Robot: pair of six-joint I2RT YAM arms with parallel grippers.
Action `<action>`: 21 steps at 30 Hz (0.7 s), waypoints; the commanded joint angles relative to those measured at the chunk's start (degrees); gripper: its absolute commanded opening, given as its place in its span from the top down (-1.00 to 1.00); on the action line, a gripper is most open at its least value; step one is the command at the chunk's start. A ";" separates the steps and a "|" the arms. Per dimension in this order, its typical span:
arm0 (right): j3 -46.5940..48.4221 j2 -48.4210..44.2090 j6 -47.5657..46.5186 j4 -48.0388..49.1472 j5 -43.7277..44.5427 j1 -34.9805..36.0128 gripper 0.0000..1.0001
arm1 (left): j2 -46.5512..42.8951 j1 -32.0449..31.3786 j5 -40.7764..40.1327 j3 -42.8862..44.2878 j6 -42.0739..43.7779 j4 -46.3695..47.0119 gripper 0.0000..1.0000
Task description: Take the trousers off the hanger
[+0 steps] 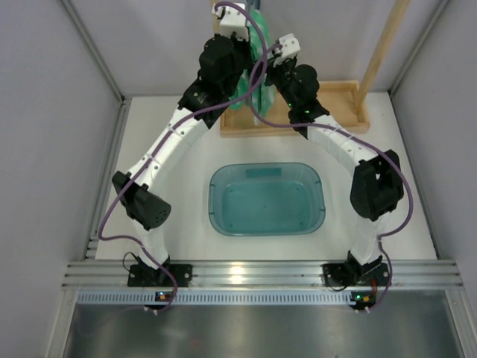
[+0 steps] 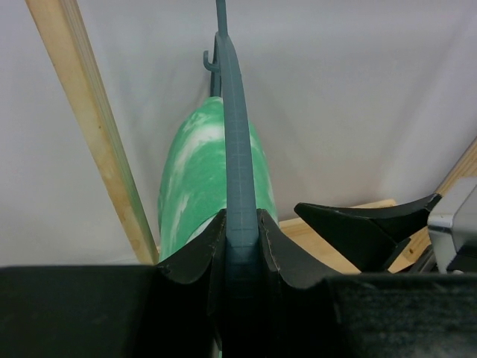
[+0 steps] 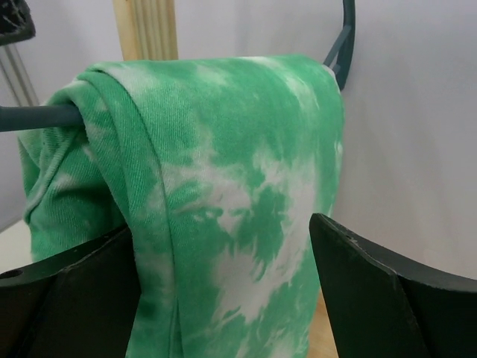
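The green, white-mottled trousers hang folded over the bar of the grey-blue hanger at the back of the table. My left gripper is shut on the hanger's arm, edge-on between its fingers, with the trousers just beyond. My right gripper is open, its fingers on either side of the hanging trousers, the hanger bar sticking out at the left. In the top view both grippers meet at the trousers, mostly hidden by the arms.
A light wooden frame with a base tray and a slanted post stands at the back. A translucent teal tub sits at the table's middle. White walls close in on both sides.
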 commanded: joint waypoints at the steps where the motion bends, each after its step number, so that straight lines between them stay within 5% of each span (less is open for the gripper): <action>1: 4.83 1.90 -1.67 2.86 4.26 1.15 -0.71 | -0.23 0.21 2.18 1.89 -1.49 1.84 1.00; 4: 6.33 3.74 -2.99 3.13 4.96 1.41 -0.26 | -0.14 0.21 2.62 1.98 -1.93 1.93 1.00; 8: 5.02 3.66 -3.26 5.40 7.86 1.42 1.00 | 0.29 0.39 0.69 2.42 -1.31 1.75 1.00; 14: -0.79 -0.12 -0.28 12.53 12.52 0.28 1.00 | 0.21 0.74 -2.30 2.24 -0.09 1.13 1.00; 21: -0.61 -2.75 11.93 9.38 12.79 -5.78 1.00 | 0.29 1.62 -6.17 2.16 0.36 0.52 1.00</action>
